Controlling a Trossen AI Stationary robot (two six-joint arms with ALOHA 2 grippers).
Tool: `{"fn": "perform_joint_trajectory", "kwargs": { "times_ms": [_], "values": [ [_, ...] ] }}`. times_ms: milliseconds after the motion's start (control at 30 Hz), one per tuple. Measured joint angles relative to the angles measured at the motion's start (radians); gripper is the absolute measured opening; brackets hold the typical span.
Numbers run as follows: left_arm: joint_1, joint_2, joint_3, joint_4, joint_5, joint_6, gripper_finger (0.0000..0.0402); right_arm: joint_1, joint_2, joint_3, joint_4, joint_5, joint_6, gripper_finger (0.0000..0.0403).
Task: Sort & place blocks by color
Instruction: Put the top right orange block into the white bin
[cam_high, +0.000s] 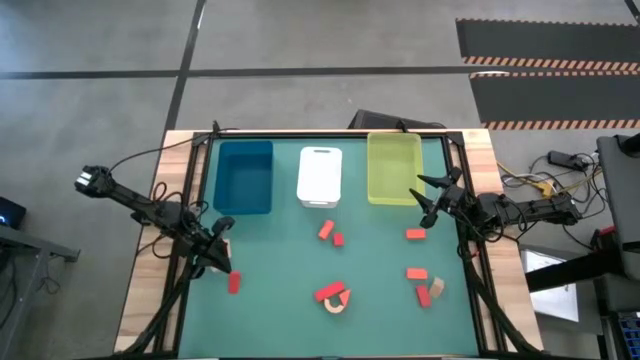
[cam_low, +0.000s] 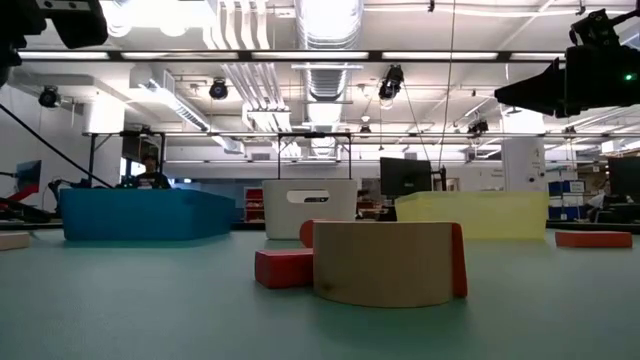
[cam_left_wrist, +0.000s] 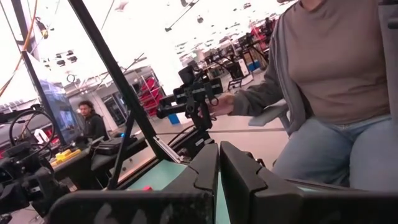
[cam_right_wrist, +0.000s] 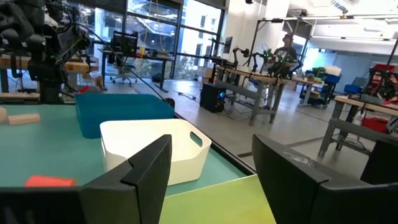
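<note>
Red blocks lie scattered on the green table: two (cam_high: 331, 235) at the middle, three (cam_high: 415, 234) toward the right, one (cam_high: 234, 283) toward the left. Near the front, a tan arch (cam_high: 337, 303) lies against a red piece (cam_high: 329, 292); the low view shows this arch (cam_low: 385, 262) up close. A tan block (cam_high: 437, 287) lies at the near right. My left gripper (cam_high: 221, 260) hovers shut and holding nothing over the table's left side; its own view shows the fingers (cam_left_wrist: 217, 177) closed. My right gripper (cam_high: 424, 200) stands open at the yellow-green tray's near right corner, nothing between its fingers (cam_right_wrist: 211, 180).
Three trays stand in a row at the back: blue (cam_high: 244, 176), white (cam_high: 320, 176), yellow-green (cam_high: 394, 168). A further tan block (cam_high: 227, 225) lies by the left arm. Past the table a person (cam_left_wrist: 336, 93) sits with a hand on a dark device (cam_left_wrist: 193, 99).
</note>
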Motion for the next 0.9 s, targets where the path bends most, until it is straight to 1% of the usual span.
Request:
{"fn": "perform_joint_trajectory", "kwargs": {
  "times_ms": [100, 167, 300, 400, 467, 567, 667, 900],
  "values": [
    [0.0, 0.0, 0.0, 0.016, -0.001, 0.0, 0.0, 0.0, 0.0, 0.0, 0.0, 0.0, 0.0, 0.0215],
    [0.0, 0.0, 0.0, 0.027, -0.001, 0.0, 0.0, 0.0, 0.0, 0.0, 0.0, -0.001, 0.036, 0.0215],
    [0.0, 0.0, 0.0, 0.069, -0.002, 0.002, 0.0, 0.0, 0.0, 0.0, 0.001, -0.005, 0.289, 0.0215],
    [0.0, 0.0, 0.0, 0.136, -0.002, 0.003, 0.0, 0.0, 0.0, 0.0, 0.003, -0.003, 0.398, 0.0215],
    [0.0, 0.0, 0.0, 0.182, -0.002, 0.003, 0.0, 0.0, 0.0, 0.0, 0.016, -0.002, 0.402, 0.0215],
    [0.0, 0.0, 0.0, 0.248, -0.002, -0.001, 0.0, 0.0, 0.0, 0.0, 0.05, -0.001, 0.353, 0.0215],
    [-0.002, 0.0, 0.0, 0.296, -0.002, -0.002, 0.0, 0.0, 0.0, 0.0, 0.103, -0.001, 0.343, 0.0215],
    [-0.002, 0.0, 0.0, 0.313, -0.001, -0.003, 0.0, 0.0, 0.0, 0.0, 0.108, -0.001, 0.34, 0.0215]
  ]
}}
